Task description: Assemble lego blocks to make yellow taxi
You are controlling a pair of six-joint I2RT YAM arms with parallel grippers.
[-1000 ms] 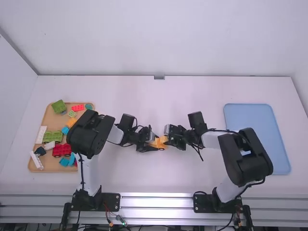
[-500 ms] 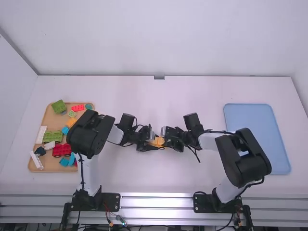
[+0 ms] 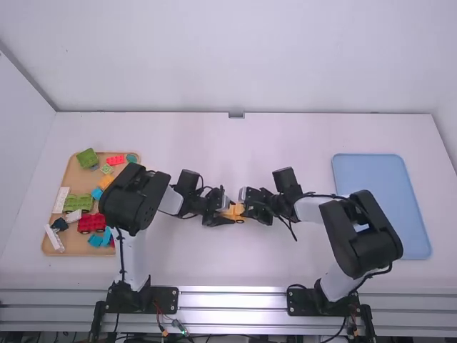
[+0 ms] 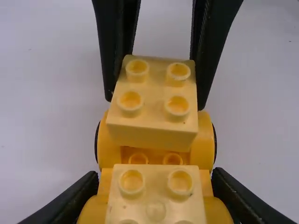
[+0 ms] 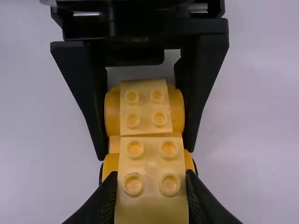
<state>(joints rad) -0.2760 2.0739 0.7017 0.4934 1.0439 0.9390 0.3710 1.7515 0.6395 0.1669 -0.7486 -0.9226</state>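
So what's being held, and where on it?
Right end effector: yellow block nearer it, by opposite sides. Left end effector: orange car base, by its sides at one end.

The wheeled orange-yellow base carries 1 pale-yellow block; a 2nd block, 4 studs up, is over its other end.

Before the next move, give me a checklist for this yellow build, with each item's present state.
1. Left tool grips the yellow wheeled plastic base: ok.
2. Right tool grips a pale-yellow four-stud plastic block: ok, fingers against opposite sides.
3. Gripped block roughly in line with the second pale-yellow four-stud block, near the left tool: ok.
4. Gripped block pressed fully down on the base: cannot tell, its underside is hidden.
5. Second block fully seated: cannot tell, its lower joint is hidden.
6. Right tool free to back away: not ok, it is closed on its block.
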